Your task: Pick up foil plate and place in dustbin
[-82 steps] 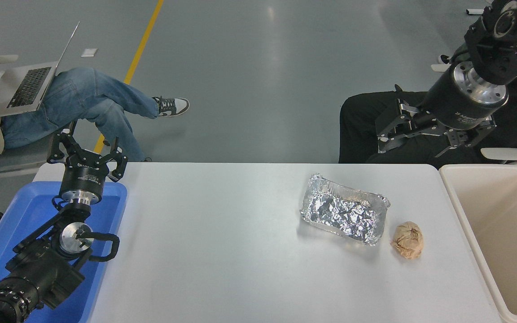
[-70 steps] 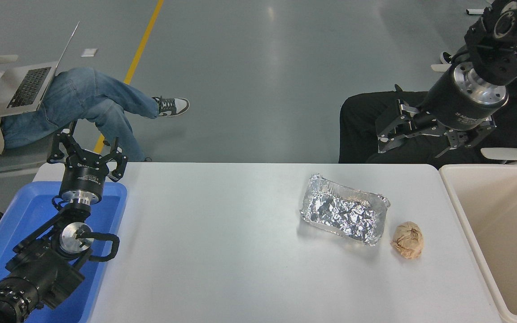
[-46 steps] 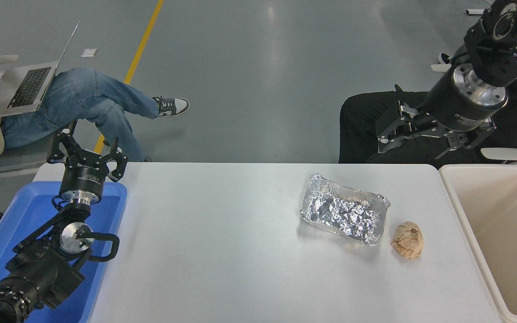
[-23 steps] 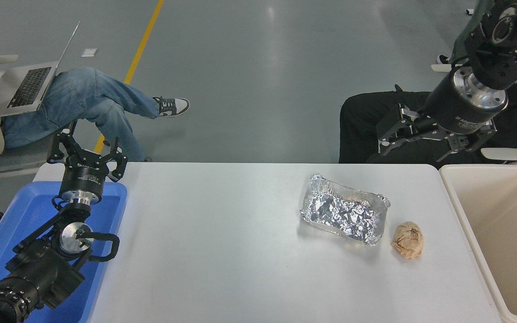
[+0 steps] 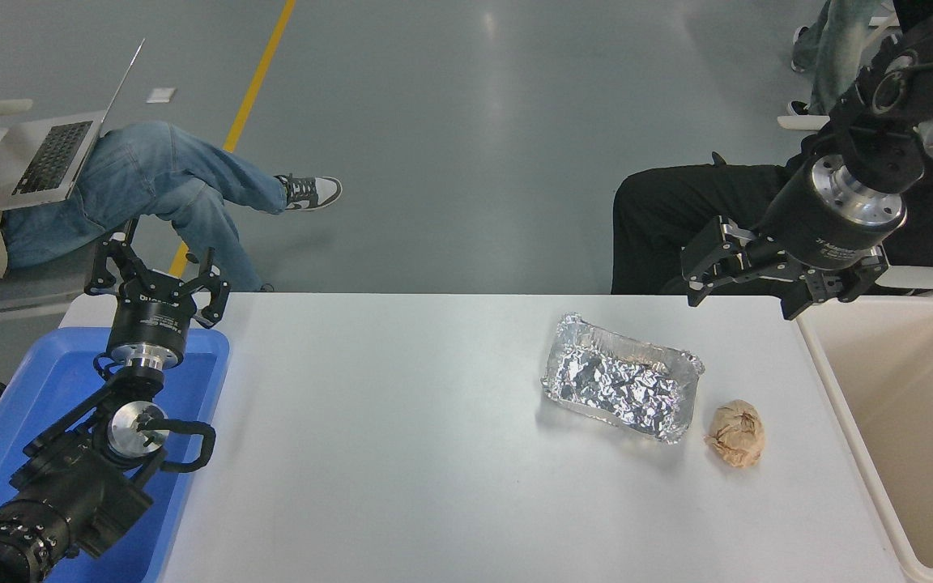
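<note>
The foil plate, a crinkled silver rectangular tray, lies on the white table right of centre, tilted a little. The beige dustbin stands at the table's right end, seemingly empty in the part that shows. My right gripper is open and empty, hanging above the table's far edge, beyond the plate and to its right, next to the dustbin's far left corner. My left gripper is open and parked at the lower left over the blue tray.
A crumpled tan paper ball lies just right of the foil plate, between it and the dustbin. A blue tray sits at the left edge. A person with a laptop sits at far left; another in black trousers sits behind my right gripper.
My right arm has come down and a little toward me, bringing the open gripper from higher up to the table's far edge. The plate, ball and left arm have not moved.
</note>
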You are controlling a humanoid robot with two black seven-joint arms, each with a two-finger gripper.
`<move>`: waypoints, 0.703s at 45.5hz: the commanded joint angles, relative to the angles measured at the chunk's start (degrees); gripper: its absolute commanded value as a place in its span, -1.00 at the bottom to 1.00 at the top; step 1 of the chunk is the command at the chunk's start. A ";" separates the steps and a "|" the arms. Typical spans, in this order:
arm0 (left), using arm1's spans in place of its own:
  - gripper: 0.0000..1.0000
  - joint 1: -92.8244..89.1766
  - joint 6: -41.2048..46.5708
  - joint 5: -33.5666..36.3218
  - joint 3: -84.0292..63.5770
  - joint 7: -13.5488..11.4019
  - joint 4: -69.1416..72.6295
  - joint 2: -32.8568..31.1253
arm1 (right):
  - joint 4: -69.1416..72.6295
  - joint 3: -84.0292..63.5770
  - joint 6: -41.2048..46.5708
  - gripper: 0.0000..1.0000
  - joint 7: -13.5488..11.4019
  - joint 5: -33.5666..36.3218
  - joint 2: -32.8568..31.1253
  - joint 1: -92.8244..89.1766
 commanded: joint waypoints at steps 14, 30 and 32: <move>0.98 -0.03 0.00 -0.03 0.00 0.03 -0.04 0.00 | -6.48 8.32 -24.80 1.00 -0.08 0.16 2.81 -23.03; 0.98 -0.03 0.00 0.06 -0.09 0.03 -0.04 0.00 | -22.30 14.91 -26.30 1.00 -0.43 -0.89 8.61 -40.43; 0.98 -0.03 0.00 -0.03 -0.09 0.03 -0.04 0.00 | -23.70 14.91 -26.39 1.00 -0.43 -0.98 9.23 -41.49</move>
